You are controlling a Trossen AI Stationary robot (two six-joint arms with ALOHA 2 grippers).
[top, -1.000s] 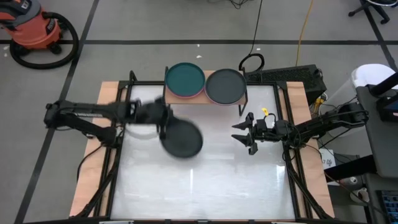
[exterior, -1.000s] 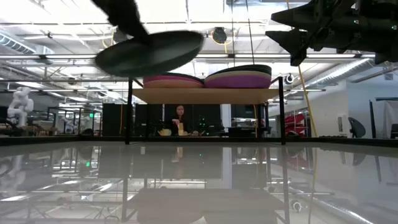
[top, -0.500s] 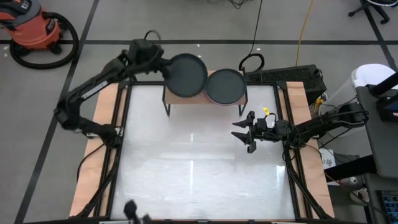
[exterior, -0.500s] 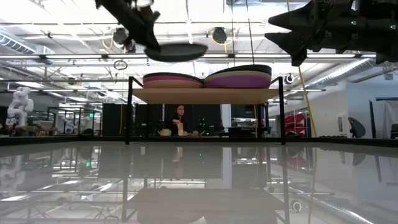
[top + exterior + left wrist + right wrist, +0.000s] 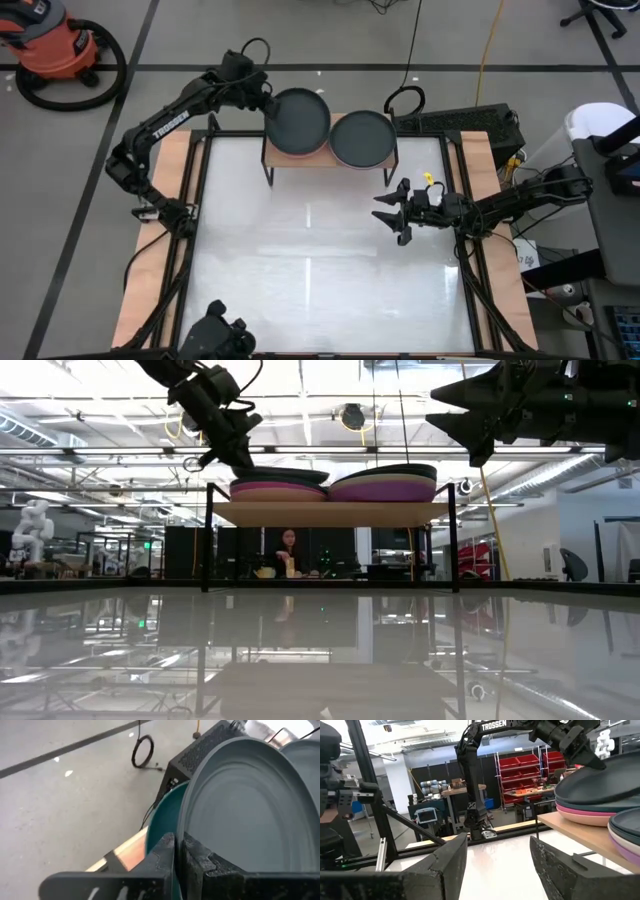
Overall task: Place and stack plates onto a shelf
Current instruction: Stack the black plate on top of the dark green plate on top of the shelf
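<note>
Dark plate (image 5: 298, 121) sits atop the left stack on the shelf (image 5: 275, 157), over a teal plate (image 5: 162, 820). Left arm stretched across the table's far-left corner; left gripper (image 5: 262, 100) clamped on the plate's rim. Right gripper (image 5: 392, 212) spread wide, empty, above bare tabletop near the right edge.

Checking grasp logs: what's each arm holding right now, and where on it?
Left gripper: dark grey plate, pinched at its rim, on the shelf's left stack. Right gripper: open, holding nothing.
</note>
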